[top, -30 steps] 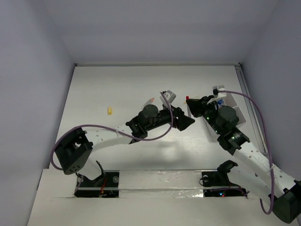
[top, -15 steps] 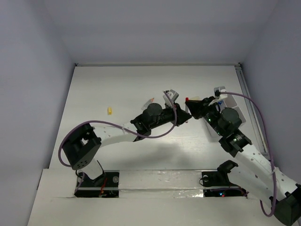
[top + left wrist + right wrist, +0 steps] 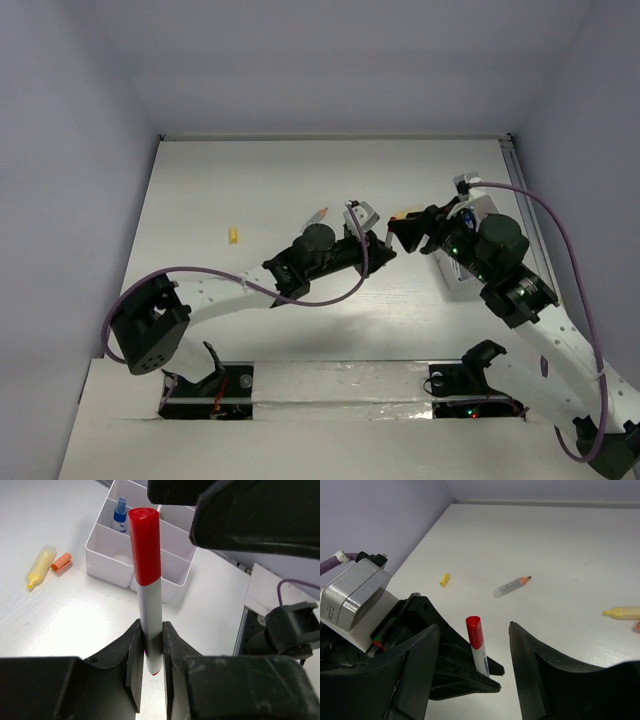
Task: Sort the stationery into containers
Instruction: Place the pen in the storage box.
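Left gripper (image 3: 150, 652): being pinched on the lower barrel of the marker (image 3: 145, 550), which is being held upright above the table (image 3: 65, 615).
Right gripper (image 3: 472, 627): jaws being held spread either side of the red cap, not touching it.
Handling: judged light, stiff and slick; the barrel below the cap is being favoured.
Count: one marker; one blue-capped item (image 3: 119, 519) in the containers (image 3: 107, 572); loose on the table, one yellow tube (image 3: 40, 565), one orange piece (image 3: 61, 561), one yellow piece (image 3: 444, 579), one orange-tipped tube (image 3: 511, 586).

Table (image 3: 250, 180): white plastic joined boxes (image 3: 105, 569) near right edge, blue-capped bottle (image 3: 119, 516) in one compartment, yellow tube (image 3: 40, 566) and orange cap (image 3: 61, 562) just beside them; red-capped white marker (image 3: 148, 580) upright in left hand (image 3: 150, 652); small yellow piece (image 3: 233, 236) toward left edge.
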